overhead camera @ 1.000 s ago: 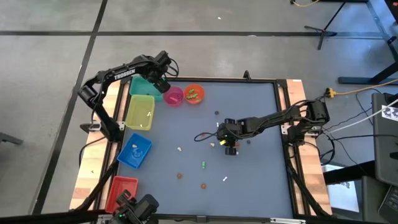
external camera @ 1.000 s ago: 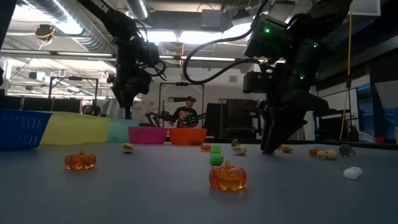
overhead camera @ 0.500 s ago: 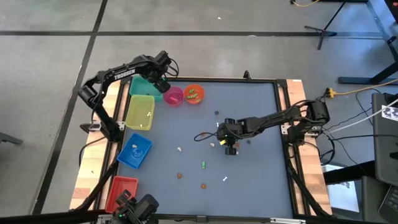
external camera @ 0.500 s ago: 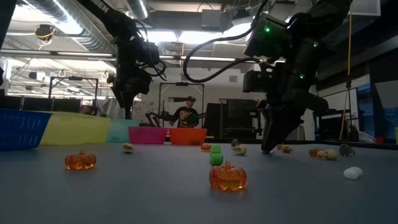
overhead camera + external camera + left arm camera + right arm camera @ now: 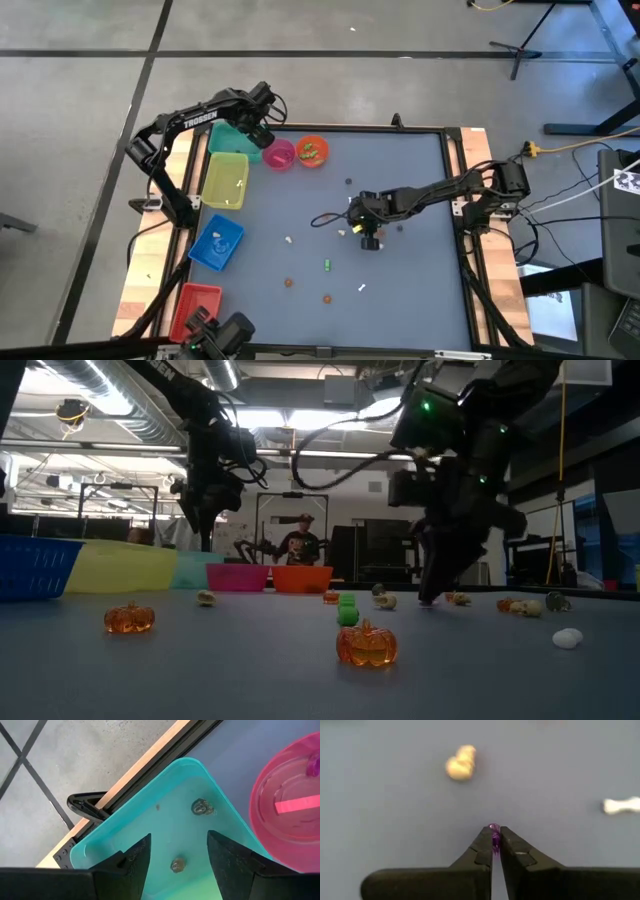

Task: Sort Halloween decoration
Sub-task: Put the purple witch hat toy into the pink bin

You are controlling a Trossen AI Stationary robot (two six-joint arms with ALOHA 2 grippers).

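A tiny translucent purple trinket sits pinched between the tips of the right gripper, whose dark fingers are pressed together on it; only the right wrist view shows this, along with a rounded cream trinket and a white bone-shaped piece lying on the matte blue-grey table. From above, the right gripper is near the table's middle, a little toward the right edge, and the purple piece cannot be made out there. The low view alone shows the glossy, ribbed surfaces of two clear orange pumpkins near the front edge, a small green block behind them and a smooth white egg-like piece toward the side. The left gripper hangs over the back left corner, fingers partly open; its wrist view looks into a smooth teal bin holding two small greyish trinkets, beside a round pink bowl. The high view adds an orange bowl, yellow bin, blue bin and red bin along the left edge.
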